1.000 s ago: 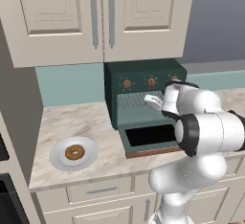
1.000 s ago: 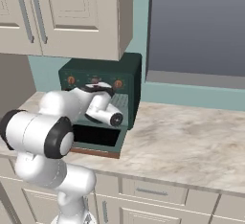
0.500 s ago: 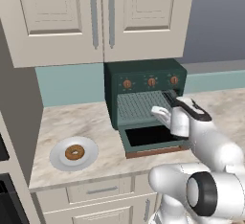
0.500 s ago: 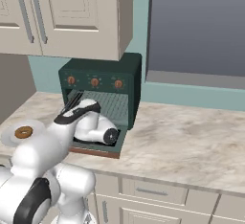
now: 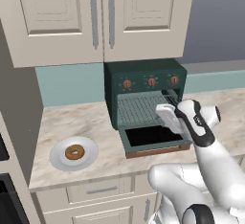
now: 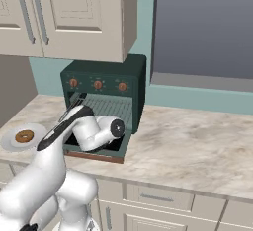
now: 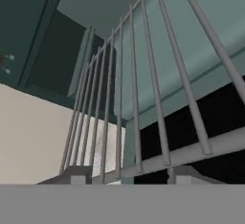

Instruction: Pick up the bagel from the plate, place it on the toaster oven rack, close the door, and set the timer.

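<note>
Claw (image 7: 124, 176) seemingly parted at rack (image 5: 141, 107); bagel (image 5: 74, 152) on plate (image 5: 58, 158)

Cream cabinets (image 5: 100, 17), teal backsplash (image 5: 72, 84), seemingly marble counter (image 6: 197, 141).

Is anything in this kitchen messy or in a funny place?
Nothing is spilled or broken. The bagel sits neatly on its plate. The oven door hangs open with the rack showing, and the fingers are right at the rack's front edge.

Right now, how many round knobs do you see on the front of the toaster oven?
3, in one row above the oven opening: left knob, middle knob, right knob. None seems hidden.
</note>
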### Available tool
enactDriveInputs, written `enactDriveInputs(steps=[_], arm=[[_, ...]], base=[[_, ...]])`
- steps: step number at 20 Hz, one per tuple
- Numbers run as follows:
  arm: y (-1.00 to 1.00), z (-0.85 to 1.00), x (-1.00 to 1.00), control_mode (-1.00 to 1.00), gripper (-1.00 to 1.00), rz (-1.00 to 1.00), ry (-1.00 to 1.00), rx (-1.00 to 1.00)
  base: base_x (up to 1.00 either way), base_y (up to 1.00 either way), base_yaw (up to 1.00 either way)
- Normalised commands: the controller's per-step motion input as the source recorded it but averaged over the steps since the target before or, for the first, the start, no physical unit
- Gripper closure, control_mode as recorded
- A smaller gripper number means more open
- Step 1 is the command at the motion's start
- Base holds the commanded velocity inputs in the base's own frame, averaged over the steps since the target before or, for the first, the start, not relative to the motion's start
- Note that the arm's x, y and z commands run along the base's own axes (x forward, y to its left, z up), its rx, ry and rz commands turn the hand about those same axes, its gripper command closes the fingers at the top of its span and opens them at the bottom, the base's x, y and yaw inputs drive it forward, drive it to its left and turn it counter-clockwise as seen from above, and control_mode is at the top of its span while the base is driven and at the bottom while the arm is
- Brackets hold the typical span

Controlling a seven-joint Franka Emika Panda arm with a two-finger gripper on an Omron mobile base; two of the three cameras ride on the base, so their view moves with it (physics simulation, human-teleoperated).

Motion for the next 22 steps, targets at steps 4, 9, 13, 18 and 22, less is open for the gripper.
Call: enactDriveInputs(steps=[4,9,13,18,22], arm=[[0.08,0.57,-0.90,-1.00,-1.00,0.00,0.04,0.00],[0.63,0.77,-0.71,-1.00,-1.00,0.00,0.04,-0.07],[0.92,0.79,-0.56,-1.00,-1.00,0.00,0.11,-0.24],[1.00,0.58,-0.11,-1.00,-1.00,0.00,0.25,-0.34],[0.88,0.08,0.00,-1.00,-1.00,0.00,0.25,-0.31]], base=[[0.00,0.00,0.00],[0.00,0.00,0.00],[0.00,0.00,0.00],[0.00,0.00,0.00],[0.00,0.00,0.00]])
